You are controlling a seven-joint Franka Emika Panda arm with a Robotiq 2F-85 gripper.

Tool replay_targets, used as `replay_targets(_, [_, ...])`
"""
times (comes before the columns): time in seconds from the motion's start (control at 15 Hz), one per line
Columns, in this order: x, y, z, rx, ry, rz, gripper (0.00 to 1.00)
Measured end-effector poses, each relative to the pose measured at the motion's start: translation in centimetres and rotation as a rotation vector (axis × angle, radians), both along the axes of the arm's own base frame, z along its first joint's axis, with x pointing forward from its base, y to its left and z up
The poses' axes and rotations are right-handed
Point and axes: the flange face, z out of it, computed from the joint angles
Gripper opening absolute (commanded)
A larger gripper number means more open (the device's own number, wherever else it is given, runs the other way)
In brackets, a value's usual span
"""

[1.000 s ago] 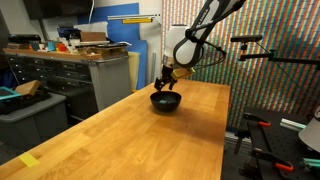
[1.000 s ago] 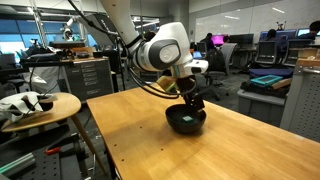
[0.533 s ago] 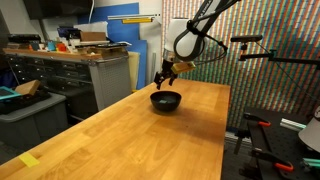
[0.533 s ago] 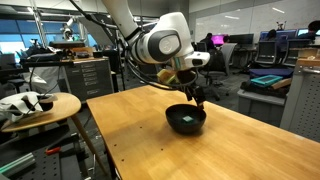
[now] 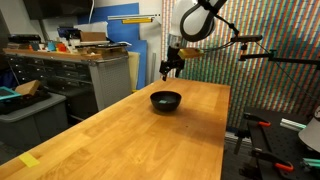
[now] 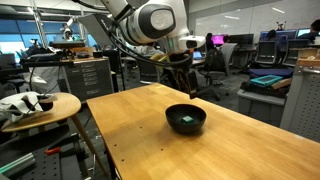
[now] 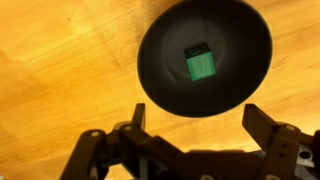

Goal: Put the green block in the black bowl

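The green block [image 7: 201, 65] lies inside the black bowl [image 7: 160, 80], near its middle, in the wrist view. The bowl stands on the wooden table in both exterior views [image 5: 166, 100] [image 6: 186, 118]; a green speck of the block shows inside it [image 6: 186, 116]. My gripper [image 7: 196, 125] [image 5: 169, 68] [image 6: 183, 82] is open and empty, raised well above the bowl. Its two fingers frame bare table just below the bowl's rim in the wrist view.
The wooden table [image 5: 140, 135] stretches toward the camera, with a flat yellow piece [image 5: 29, 160] at its near corner. Cabinets [image 5: 70, 75] stand beside it. A round side table with a white object [image 6: 30, 103] stands off the table's edge.
My gripper has risen from just above the bowl to well above it, empty. The block stays in the bowl.
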Motion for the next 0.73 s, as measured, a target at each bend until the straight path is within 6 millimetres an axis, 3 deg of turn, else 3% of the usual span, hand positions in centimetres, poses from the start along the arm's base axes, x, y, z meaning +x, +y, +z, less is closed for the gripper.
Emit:
replay_targets(0.2, [-1.7,1.2,1.7,0.018,0.03,0.015,1.0])
replay_targets(0.53, [-4.6,5.1,5.1,0.051,0.012,0.072,1.0])
replay_targets(0.73, [-5.3,5.2,5.5,0.054,0.011,0.074,1.0])
